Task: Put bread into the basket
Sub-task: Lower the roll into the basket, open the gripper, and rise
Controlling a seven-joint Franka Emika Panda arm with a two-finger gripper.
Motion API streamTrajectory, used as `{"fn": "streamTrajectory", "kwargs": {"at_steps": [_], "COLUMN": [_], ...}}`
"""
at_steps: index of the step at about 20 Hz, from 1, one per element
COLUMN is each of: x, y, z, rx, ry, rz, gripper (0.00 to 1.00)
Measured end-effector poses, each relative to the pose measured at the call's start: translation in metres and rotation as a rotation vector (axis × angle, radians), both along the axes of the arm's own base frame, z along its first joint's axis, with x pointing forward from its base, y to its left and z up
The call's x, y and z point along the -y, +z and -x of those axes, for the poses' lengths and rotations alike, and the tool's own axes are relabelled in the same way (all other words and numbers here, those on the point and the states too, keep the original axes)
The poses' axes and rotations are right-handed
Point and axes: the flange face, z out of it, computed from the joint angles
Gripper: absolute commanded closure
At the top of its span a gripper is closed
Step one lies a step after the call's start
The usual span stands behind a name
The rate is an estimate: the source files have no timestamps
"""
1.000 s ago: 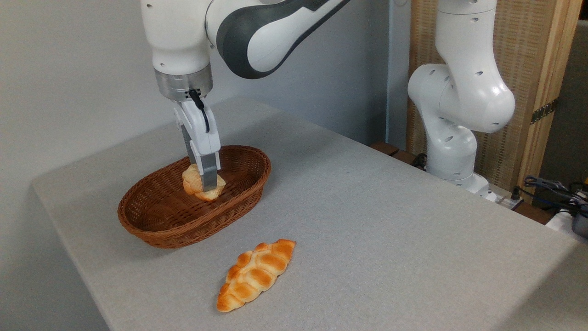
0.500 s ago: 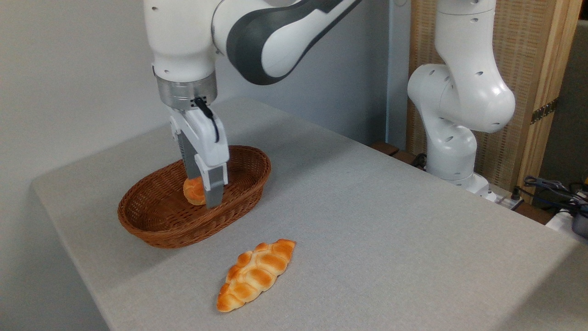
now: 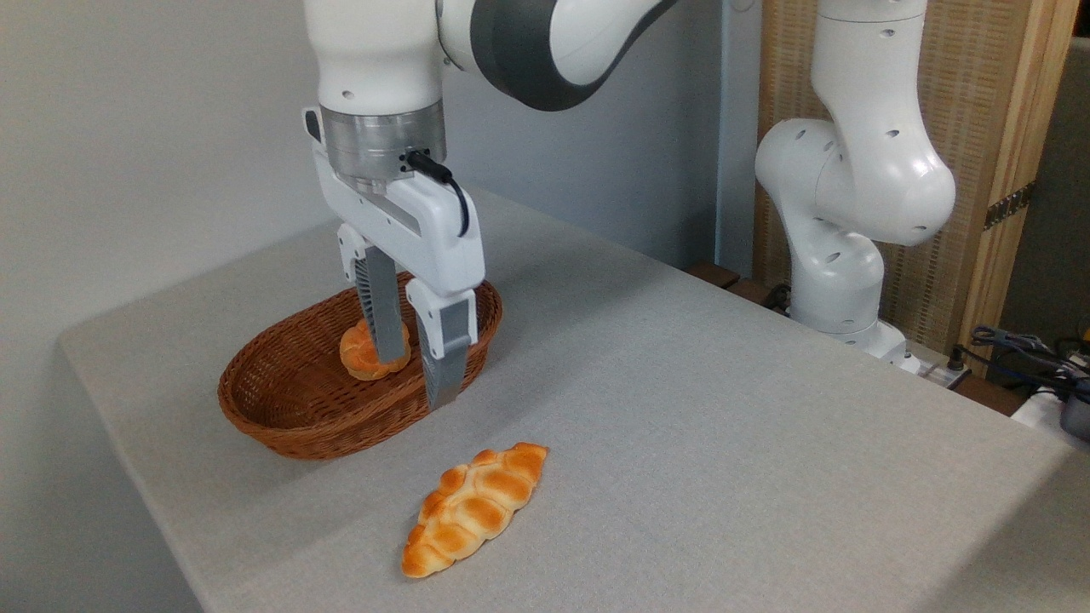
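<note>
Inside the basket (image 3: 281,409) lies the bread (image 3: 362,353), partly hidden by spread, empty fingers (image 3: 387,319); a braided loaf (image 3: 475,508) lies nearby.

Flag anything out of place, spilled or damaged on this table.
Nothing stands out. The bun sits inside the basket, which is upright and intact. The braided loaf lies whole on the table in front of it. The gripper is open.
</note>
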Motion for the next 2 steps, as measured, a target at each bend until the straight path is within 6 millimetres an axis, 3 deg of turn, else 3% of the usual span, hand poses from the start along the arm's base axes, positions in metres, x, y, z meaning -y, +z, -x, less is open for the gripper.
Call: {"fn": "streamTrajectory", "kwargs": {"at_steps": [2], "x": [-0.0103], "y": [-0.0006], "z": [-0.0007], "rx": [-0.001], "ry": [0.018], "rz": [0.000], "gripper": [0.00]}}
